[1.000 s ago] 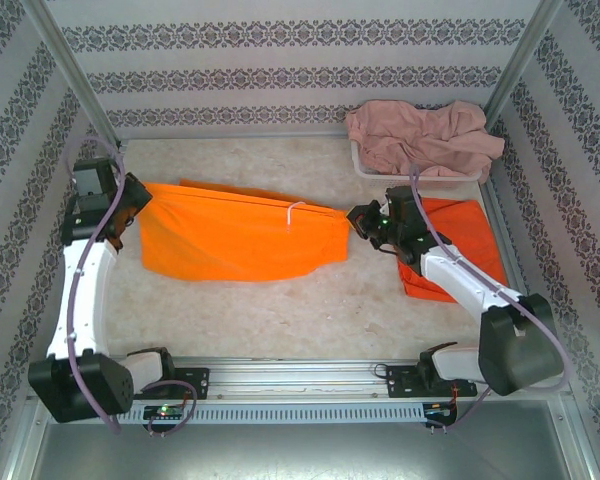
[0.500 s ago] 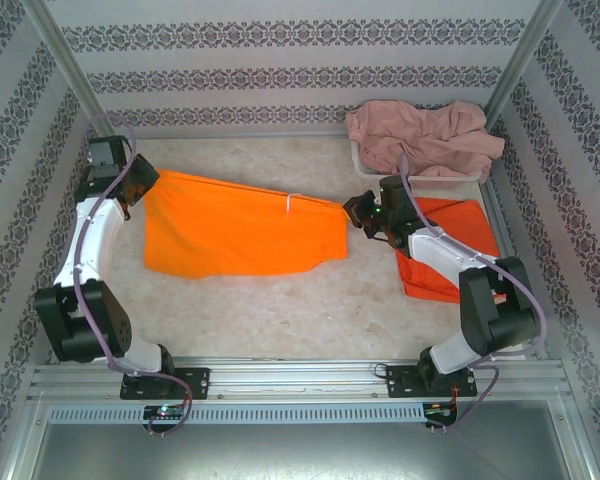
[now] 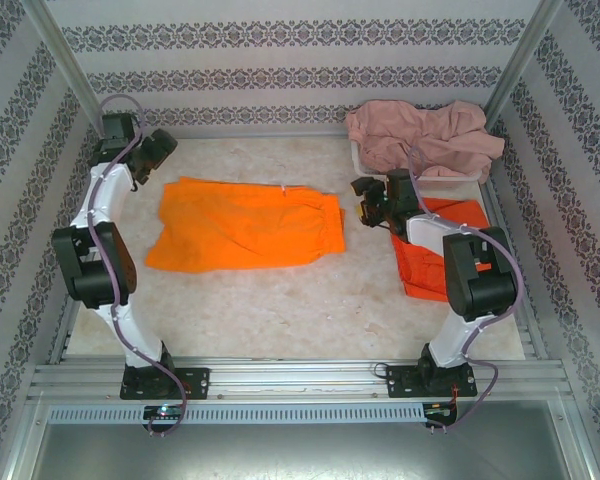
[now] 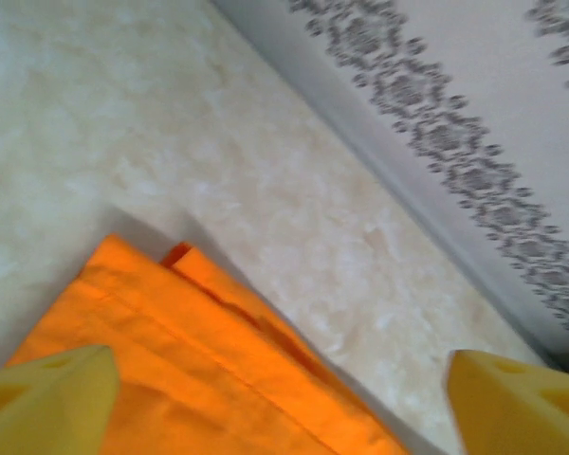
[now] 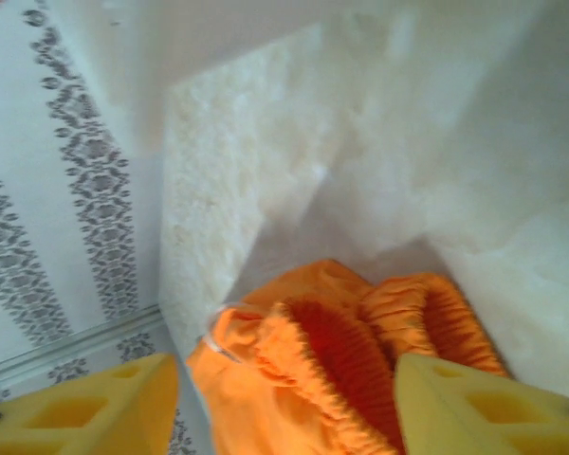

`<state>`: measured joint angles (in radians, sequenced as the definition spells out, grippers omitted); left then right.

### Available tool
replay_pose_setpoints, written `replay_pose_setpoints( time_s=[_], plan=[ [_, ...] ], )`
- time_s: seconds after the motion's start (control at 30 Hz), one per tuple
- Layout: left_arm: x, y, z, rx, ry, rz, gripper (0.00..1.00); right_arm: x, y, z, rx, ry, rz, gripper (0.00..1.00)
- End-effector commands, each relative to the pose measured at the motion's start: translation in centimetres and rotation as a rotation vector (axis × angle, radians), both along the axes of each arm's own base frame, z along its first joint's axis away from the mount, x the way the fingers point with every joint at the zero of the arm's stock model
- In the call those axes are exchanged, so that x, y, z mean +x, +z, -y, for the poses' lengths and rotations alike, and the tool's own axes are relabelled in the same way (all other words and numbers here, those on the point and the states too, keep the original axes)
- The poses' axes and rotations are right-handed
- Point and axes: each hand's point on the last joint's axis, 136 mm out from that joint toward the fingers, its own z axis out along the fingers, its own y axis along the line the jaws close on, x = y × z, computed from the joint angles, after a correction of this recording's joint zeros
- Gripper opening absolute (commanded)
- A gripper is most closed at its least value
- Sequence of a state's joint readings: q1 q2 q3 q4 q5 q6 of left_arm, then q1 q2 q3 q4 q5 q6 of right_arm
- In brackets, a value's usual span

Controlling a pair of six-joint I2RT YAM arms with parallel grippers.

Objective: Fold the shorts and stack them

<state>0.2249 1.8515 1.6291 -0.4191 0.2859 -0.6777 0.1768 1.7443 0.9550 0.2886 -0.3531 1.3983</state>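
Both hands had released and pulled back: left hand [image 3: 156, 148] and right hand [image 3: 366, 200] spread wide, empty; orange shorts [image 3: 245, 222] lay folded between them, stacking and pink shorts [image 3: 420, 135] apparently remaining

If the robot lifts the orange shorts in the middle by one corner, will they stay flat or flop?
Probably flop: the middle orange shorts lie limp with soft creases and wavy edges. They look thin and likely light. The gathered waist would likely bunch and stretch, not hold shape.
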Motion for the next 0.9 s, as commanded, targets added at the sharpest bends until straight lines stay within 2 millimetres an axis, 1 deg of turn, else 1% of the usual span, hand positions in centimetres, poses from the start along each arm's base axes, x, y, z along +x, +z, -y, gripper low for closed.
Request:
replay_pose_setpoints(
  time_s=[0.0, 0.07, 0.13, 0.2, 0.27, 0.3, 0.4, 0.43, 0.47, 0.57, 0.7, 0.73, 0.87],
  plan=[
    [-2.5, 7.5, 1.1, -0.008, -0.027, 0.163, 1.0, -0.6, 5.4, -1.3, 0.037, 0.017, 0.142, 0.78],
    [-4.6, 8.0, 1.9, -0.017, -0.025, 0.195, 1.0, -1.7, 6.5, -3.1, 0.034, 0.075, 0.165, 0.86],
    [-6.4, 7.7, 2.6, -0.035, -0.025, 0.207, 1.0, -2.6, 6.9, -5.0, 0.039, 0.126, 0.171, 0.88],
    [-7.9, 6.4, 3.4, -0.07, -0.033, 0.2, 1.0, -3.4, 6.7, -6.8, 0.046, 0.172, 0.165, 0.9],
    [-8.9, 4.8, 4.5, -0.119, -0.047, 0.191, 1.0, -4.1, 6.0, -8.5, 0.046, 0.217, 0.15, 0.91],
    [-9.3, 3.7, 4.9, -0.139, -0.05, 0.177, 1.0, -4.4, 5.4, -9.3, 0.044, 0.237, 0.138, 0.91],
    [-10.0, 0.1, 6.2, -0.181, -0.063, 0.126, 1.0, -4.9, 3.3, -10.7, 0.036, 0.279, 0.094, 0.91],
    [-10.1, -1.4, 6.7, -0.207, -0.071, 0.102, 1.0, -5.1, 2.4, -11.0, 0.035, 0.292, 0.075, 0.92],
    [-10.3, -2.8, 7.1, -0.228, -0.077, 0.074, 1.0, -5.2, 1.6, -11.2, 0.031, 0.301, 0.061, 0.92],
    [-10.8, -6.4, 7.7, -0.253, -0.084, 0.011, 1.0, -5.9, -0.8, -11.0, 0.009, 0.313, 0.015, 0.92],
    [-12.0, -10.4, 7.6, -0.246, -0.066, -0.057, 1.0, -6.8, -3.6, -10.2, -0.031, 0.32, -0.035, 0.92],
    [-12.2, -11.0, 7.5, -0.245, -0.063, -0.068, 1.0, -7.0, -4.2, -9.9, -0.036, 0.32, -0.047, 0.92],
    [-13.7, -14.5, 7.3, -0.231, -0.044, -0.133, 1.0, -7.8, -6.2, -8.7, -0.057, 0.317, -0.086, 0.92]
  ],
)
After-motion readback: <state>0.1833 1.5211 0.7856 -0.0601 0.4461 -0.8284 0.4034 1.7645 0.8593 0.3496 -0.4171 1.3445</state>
